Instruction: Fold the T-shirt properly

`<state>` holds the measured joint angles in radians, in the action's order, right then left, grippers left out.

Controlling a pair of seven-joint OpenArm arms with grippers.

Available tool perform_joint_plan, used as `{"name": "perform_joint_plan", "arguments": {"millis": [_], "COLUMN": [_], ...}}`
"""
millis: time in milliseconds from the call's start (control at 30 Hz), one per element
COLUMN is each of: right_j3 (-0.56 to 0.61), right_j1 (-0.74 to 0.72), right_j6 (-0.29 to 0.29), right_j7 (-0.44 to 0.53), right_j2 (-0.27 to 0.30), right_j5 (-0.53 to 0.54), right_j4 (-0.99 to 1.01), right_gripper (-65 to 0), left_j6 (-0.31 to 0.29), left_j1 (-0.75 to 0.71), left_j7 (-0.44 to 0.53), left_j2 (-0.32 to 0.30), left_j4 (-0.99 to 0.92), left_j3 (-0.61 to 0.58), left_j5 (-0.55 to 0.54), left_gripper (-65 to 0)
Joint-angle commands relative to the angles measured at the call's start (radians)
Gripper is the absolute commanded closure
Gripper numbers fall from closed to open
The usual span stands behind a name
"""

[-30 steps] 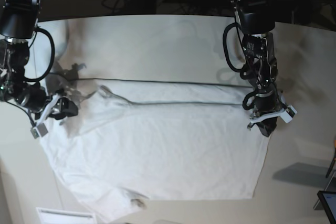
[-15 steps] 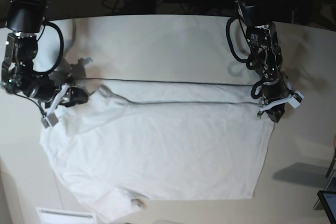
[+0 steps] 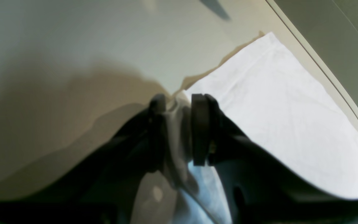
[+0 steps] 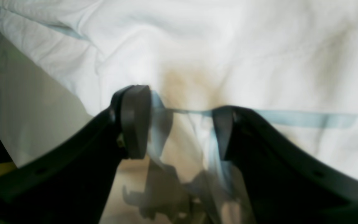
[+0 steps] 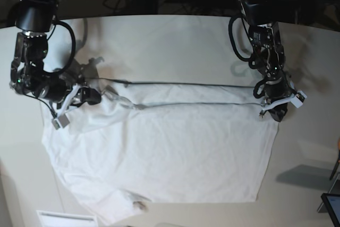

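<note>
My left claw (image 3: 177,130) pinches the T-shirt's (image 5: 159,152) edge, my right claw (image 4: 182,124) is still open around a loose bunch of it, the shirt spread on the tabletop (image 5: 159,41); mid-fold, I reckon, next closing my right claw on the cloth.

A: Where are the arms?
B: Both reach down low, well apart. The left claw (image 5: 277,111) has its jaws nipped close on a fold of cloth.
A: And the right claw (image 5: 85,97)?
B: Jaws wider, cloth between them.
</note>
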<state>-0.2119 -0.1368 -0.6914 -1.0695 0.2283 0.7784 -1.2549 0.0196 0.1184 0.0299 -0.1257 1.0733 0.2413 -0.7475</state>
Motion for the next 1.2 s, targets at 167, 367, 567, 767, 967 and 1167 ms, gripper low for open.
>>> {"name": "perform_joint_plan", "arguments": {"millis": [167,367,567,767,967,1167], "right_j3": [-0.002,0.002,0.002,0.002,0.006,0.127], "right_j1": [-0.056,-0.108,-0.154,-0.175,-0.229,-0.306], "right_j6": [-0.007,-0.007,-0.007,-0.007,-0.007,-0.007], "right_j7": [-0.001,-0.035,-0.053,-0.051,-0.050,0.012], "right_j2": [0.015,0.015,0.015,0.004,-0.016,-0.016], "right_j5": [0.006,0.003,0.000,-0.001,-0.003,-0.003], "right_j4": [-0.016,-0.013,-0.009,-0.009,0.047,0.143], "right_gripper": [-25.7,-4.8,-4.8,-4.8,-4.6,-4.5], "left_j6": [-0.011,-0.011,-0.011,-0.011,-0.011,-0.011], "left_j1": [0.017,0.017,0.017,0.017,0.016,-0.006], "left_j7": [0.023,0.023,0.023,0.023,0.023,0.021], "left_j2": [-0.013,-0.013,-0.013,-0.013,-0.013,-0.015], "left_j4": [0.017,0.020,0.025,0.026,0.044,0.094], "left_j3": [0.000,0.000,0.000,0.000,0.000,0.000], "left_j5": [0.004,0.004,0.004,0.004,0.004,0.009], "left_gripper": [-14.8,-14.8,-14.8,-14.8,-14.8,-14.9]}}
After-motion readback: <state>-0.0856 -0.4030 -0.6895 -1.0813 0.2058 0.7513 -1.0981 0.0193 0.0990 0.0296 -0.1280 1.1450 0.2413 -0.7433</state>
